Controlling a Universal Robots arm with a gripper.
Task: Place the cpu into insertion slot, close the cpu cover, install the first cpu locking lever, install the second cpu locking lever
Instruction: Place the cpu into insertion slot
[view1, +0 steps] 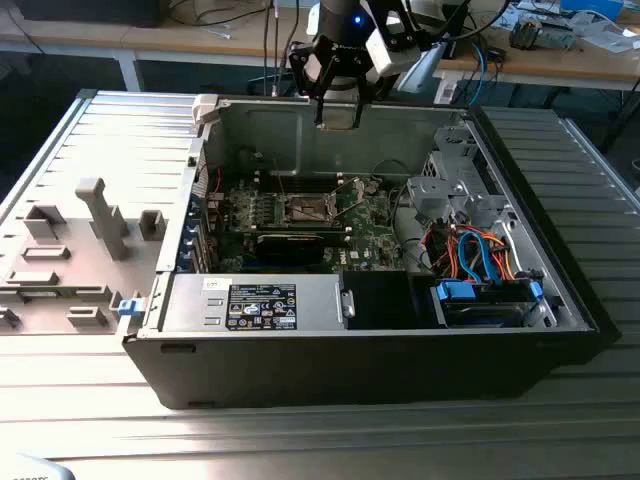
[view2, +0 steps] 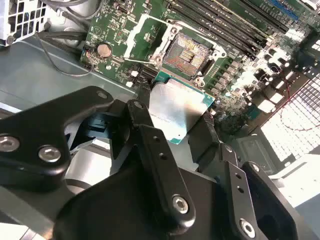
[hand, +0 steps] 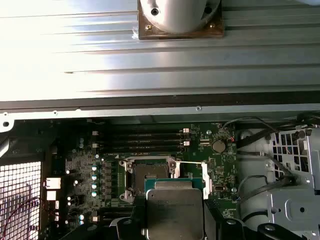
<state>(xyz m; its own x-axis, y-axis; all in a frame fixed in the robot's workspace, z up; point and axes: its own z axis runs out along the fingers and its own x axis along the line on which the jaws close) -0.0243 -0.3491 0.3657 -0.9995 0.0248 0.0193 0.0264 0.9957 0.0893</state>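
The gripper (view1: 339, 114), hovering near the far wall of the computer case (view1: 300, 375), grasps the cpu (view2: 178, 111) above the motherboard's (view2: 240, 70) open insertion slot (view2: 188, 50).

A ribbed, silver-grey metal table (view1: 300, 440) carries an open black computer case (view1: 380, 370), which lies flat on it. To the case's side at the exterior view's left, several grey blocks (view1: 100, 215) stand on the ribs, some upright and tall, others low and flat. A small blue piece (view1: 127, 307) sits just beside the case's near corner on that side. In the first wrist view, a silvery round column on a square base plate (hand: 180, 17) stands on the ribbed top beyond the case's wall.
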